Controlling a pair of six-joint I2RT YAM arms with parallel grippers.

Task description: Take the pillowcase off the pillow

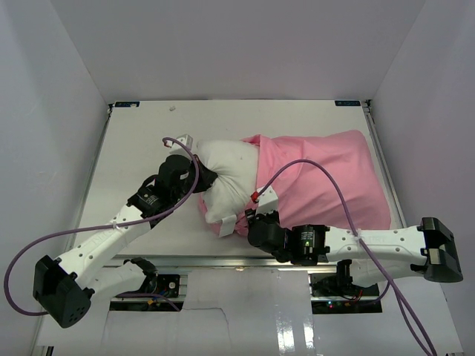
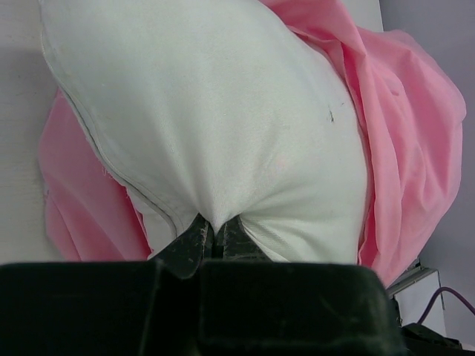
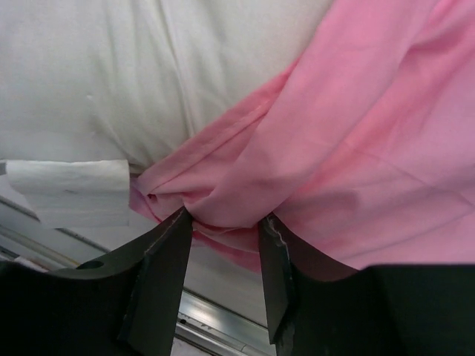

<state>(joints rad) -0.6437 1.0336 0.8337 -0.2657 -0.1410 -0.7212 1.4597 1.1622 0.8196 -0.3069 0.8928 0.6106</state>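
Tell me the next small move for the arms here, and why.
Probably draw the right gripper rightward: its fingers straddle bunched pillowcase hem, while the left gripper pinches the exposed pillow end, anchoring it. Most of the pillow remains covered.

White table (image 1: 133, 148) under everything, metal rail (image 1: 223, 261) along near edge. White walls (image 1: 52, 111) enclose it on left, back, right. Small white scrap (image 1: 172, 108) lies near back edge. Black corner brackets (image 1: 125, 104) at both back corners.
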